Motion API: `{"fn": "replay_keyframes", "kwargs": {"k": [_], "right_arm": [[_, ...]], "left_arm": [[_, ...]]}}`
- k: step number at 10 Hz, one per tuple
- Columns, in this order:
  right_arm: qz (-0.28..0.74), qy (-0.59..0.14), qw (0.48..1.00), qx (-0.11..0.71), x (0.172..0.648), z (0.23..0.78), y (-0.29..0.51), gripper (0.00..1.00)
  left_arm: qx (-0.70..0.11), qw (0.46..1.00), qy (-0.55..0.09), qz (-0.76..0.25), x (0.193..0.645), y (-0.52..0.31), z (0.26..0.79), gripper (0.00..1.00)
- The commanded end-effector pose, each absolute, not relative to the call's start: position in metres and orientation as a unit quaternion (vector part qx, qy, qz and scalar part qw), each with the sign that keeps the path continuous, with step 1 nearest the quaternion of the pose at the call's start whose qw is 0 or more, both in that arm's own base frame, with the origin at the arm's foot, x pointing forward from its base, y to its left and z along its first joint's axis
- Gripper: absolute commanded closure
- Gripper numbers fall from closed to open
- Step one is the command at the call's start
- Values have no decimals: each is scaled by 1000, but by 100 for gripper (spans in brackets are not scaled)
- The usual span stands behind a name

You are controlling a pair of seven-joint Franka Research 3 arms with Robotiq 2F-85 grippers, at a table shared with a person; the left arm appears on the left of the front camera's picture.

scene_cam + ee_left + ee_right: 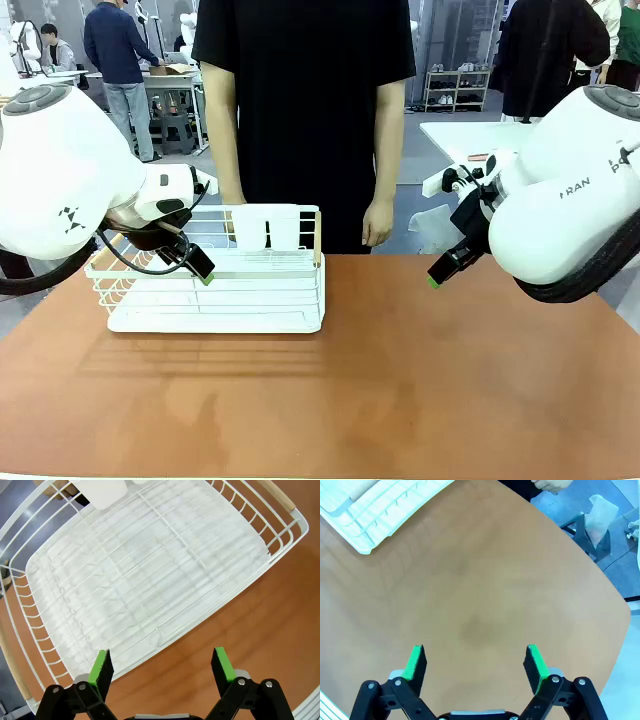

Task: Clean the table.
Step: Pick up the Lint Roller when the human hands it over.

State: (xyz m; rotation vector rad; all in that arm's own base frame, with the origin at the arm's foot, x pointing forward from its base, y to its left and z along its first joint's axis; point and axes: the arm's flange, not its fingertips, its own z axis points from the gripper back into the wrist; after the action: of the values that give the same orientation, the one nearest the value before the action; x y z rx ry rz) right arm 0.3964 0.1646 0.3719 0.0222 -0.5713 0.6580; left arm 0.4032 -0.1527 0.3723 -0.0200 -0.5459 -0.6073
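The reddish-brown table (pixel 400 380) spans the front view, with a white wire dish rack (pixel 215 290) on its far left. My left gripper (pixel 200 268) hangs open over the rack's front edge; in the left wrist view its green pads (pixel 101 666) stand wide apart above the rack's rim (pixel 165 645) and bare tabletop (pixel 250 615). My right gripper (pixel 445 268) hovers open above the table's far right side, nothing between its fingers (pixel 416 661). The right wrist view looks down on bare table (pixel 480 605) with a rack corner (pixel 375 510) at top left.
A person in a black shirt (pixel 300 100) stands at the far edge, hands (pixel 377 222) hanging down. Two white cups (pixel 266 227) sit at the rack's back. A white table (pixel 470 135) stands beyond the right. A black stand with a bag (pixel 597 525) is off the table's corner.
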Motion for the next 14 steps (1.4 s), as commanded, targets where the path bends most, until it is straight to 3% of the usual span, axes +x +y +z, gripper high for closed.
{"fn": "replay_keyframes", "kwargs": {"k": [1,12,13,14], "right_arm": [[319,-277,907,11,396,372,165,0],[319,-277,906,10,396,372,164,0],[283,-240,918,141,407,417,135,0],[238,-216,923,211,415,447,98,0]], "left_arm": [[-10,918,-265,-295,403,-153,372,0],[-10,917,-265,-297,403,-154,372,0],[-122,931,-232,-256,414,-131,417,0],[-228,923,-203,-234,420,-97,450,0]]}}
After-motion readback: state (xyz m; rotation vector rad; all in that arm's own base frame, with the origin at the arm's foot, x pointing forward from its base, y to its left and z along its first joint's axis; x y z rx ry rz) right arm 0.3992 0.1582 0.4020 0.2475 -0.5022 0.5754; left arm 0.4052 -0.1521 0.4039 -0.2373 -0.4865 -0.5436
